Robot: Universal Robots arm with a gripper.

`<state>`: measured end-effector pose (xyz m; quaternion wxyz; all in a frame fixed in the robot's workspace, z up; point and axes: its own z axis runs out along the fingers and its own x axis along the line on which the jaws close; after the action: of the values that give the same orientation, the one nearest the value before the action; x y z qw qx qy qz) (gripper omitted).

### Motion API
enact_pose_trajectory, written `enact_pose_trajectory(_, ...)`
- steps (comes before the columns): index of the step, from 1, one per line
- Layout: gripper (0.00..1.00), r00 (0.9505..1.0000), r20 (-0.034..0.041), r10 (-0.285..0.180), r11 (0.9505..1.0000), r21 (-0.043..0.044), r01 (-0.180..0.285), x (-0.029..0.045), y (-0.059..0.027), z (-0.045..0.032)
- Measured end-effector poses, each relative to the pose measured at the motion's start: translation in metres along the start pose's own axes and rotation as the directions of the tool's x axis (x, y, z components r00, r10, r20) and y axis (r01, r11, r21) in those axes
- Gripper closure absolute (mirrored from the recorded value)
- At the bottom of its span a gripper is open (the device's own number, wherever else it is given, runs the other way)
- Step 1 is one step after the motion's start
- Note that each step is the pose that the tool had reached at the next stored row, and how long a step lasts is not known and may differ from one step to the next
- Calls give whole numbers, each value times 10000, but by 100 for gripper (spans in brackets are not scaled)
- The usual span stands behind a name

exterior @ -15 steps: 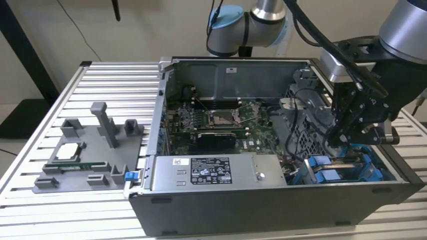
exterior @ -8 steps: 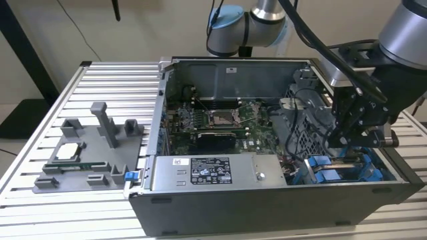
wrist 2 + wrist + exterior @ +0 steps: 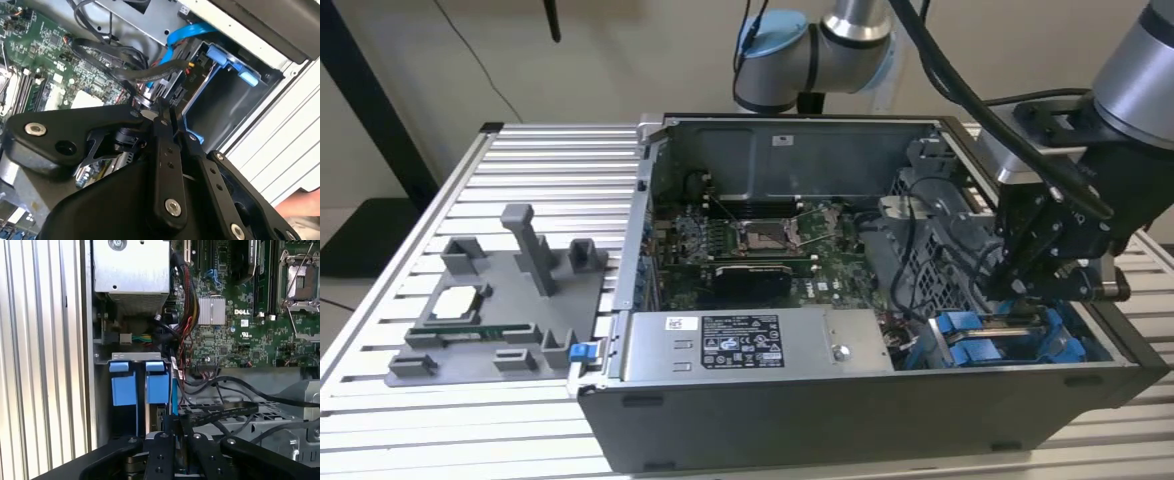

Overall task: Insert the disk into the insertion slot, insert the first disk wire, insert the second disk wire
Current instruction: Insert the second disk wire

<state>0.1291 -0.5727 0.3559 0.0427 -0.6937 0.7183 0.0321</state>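
**Gripper at the drive bay, wire work in hand**

We see the open computer case [image 3: 854, 400] with the insertion slot [image 3: 1014, 340] at its 4 o'clock corner. The disk [image 3: 157, 385] appears to sit there already. The gripper [image 3: 1034, 285] hangs just above; its jaws seem together on a black wire [image 3: 150, 74], though we cannot tell for certain. We judge the plug must meet its socket straight.

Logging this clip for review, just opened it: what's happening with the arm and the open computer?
The arm's black gripper is lowered into the open grey computer case, at the drive bay near the exterior view's right. Its fingertips sit by the bright blue plastic carrier frames standing in the grey sheet-metal cage, among black cables and a blue cable. Whether it grips anything is hidden. A grey parts tray sits beside the case.
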Motion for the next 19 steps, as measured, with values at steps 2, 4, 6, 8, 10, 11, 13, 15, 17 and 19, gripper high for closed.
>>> enact_pose_trajectory(2,100,10000,-11,0,10000,1,0,4,-28,12)
enact_pose_trajectory(4,100,10000,-63,-1,10000,2,1,12,-52,22)
enact_pose_trajectory(6,100,9999,-146,-2,10000,5,2,25,-58,31)
enact_pose_trajectory(8,100,9998,-221,15,10000,10,-14,32,-58,43)
enact_pose_trajectory(10,100,9997,-237,94,10000,18,-93,35,-60,65)
enact_pose_trajectory(11,100,9996,-239,117,9999,21,-116,36,-65,75)
enact_pose_trajectory(13,100,9996,-245,150,9999,25,-150,37,-77,87)
enact_pose_trajectory(15,100,9995,-254,180,9998,29,-179,37,-87,92)
enact_pose_trajectory(17,100,9994,-257,228,9997,34,-227,38,-89,100)
enact_pose_trajectory(19,100,9993,-259,268,9996,38,-267,38,-91,106)
